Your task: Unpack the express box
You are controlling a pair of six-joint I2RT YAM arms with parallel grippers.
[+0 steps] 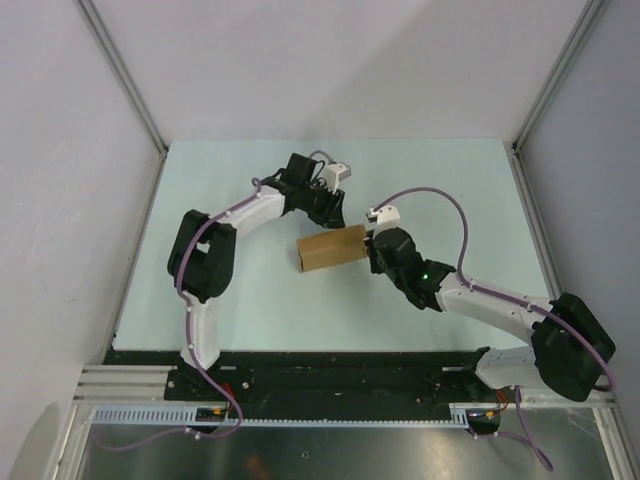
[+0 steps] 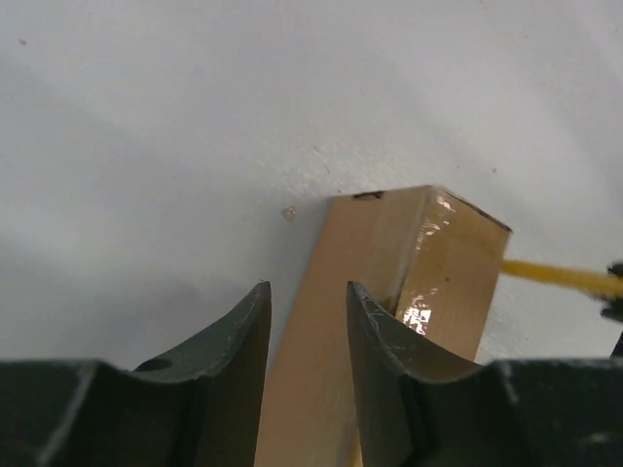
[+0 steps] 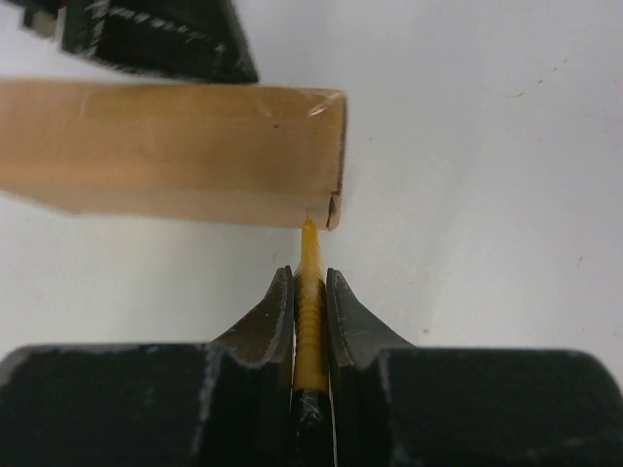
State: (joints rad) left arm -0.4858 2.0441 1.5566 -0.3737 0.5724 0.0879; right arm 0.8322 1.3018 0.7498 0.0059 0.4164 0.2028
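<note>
Pale table (image 1: 250, 310), express box (image 1: 332, 251) at centre, flap shut and taped. Left gripper (image 2: 308, 292) at its 12 o'clock, jaws spread over one edge. Right gripper (image 3: 310, 275) at 3 o'clock pinches yellow knife (image 3: 310, 251), tip at the end seam. Early stage, I'd say: cutting, opening and emptying all left.

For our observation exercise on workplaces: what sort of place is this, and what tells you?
Probably a robotics lab test cell: left arm and right arm bolted at the edge of a table, white panels in aluminium framing around, an express box between them.
</note>
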